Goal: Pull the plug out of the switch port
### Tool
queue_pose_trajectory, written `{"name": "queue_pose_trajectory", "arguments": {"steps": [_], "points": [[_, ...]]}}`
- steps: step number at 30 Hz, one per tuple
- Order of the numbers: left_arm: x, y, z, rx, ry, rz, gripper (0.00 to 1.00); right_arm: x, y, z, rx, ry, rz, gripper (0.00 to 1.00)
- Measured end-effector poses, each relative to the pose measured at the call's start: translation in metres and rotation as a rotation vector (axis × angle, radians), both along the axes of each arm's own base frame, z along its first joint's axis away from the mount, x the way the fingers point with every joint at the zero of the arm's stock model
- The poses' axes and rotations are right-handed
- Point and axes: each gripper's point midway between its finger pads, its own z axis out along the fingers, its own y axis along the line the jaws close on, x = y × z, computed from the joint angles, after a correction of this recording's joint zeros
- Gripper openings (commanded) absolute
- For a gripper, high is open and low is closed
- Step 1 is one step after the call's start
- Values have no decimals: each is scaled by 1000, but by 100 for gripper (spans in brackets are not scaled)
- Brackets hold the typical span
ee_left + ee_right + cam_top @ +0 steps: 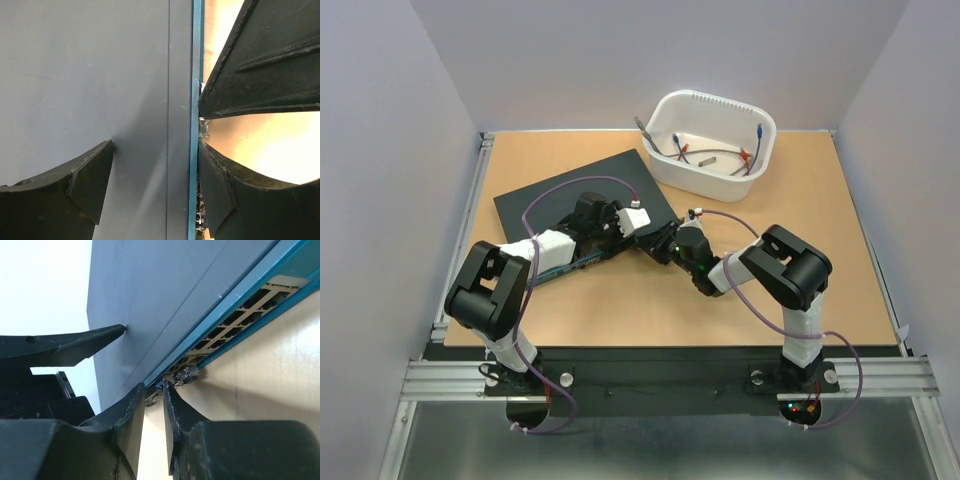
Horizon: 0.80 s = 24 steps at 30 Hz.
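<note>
Tan wooden worktop carries the flat dark blue-black switch box. Its small greyish plug sits in the blue port edge, just beyond the right hand, whose fingers are narrowly apart, gripping nothing. The left hand, fingers spread, straddles that edge. Best: close squarely on the plug, then pull straight outward while the switch box is pinned.

Left arm, elbow raised, forearm reaching toward 2 o'clock; left gripper with fingers set wide apart. Right arm folded, forearm toward 9 o'clock; right gripper with fingers narrowly parted. The two grippers converge, their fingertips just beside one another.
</note>
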Motion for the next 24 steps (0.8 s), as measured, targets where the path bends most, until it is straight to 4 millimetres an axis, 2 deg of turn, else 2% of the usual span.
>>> {"name": "queue_pose_trajectory", "arguments": {"steps": [7, 11, 17, 22, 24], "points": [[0, 0, 0, 0, 0, 0, 75, 0, 1, 0, 2, 2, 0, 25], [0, 0, 0, 0, 0, 0, 76, 0, 0, -2, -21, -14, 9, 32], [3, -2, 1, -4, 7, -1, 76, -8, -6, -6, -257, -198, 122, 45], [3, -2, 2, -15, 27, -11, 75, -27, -19, 9, -440, -411, 259, 44], [3, -2, 2, -28, 43, -20, 75, -28, -23, 10, -501, -471, 280, 43]]}}
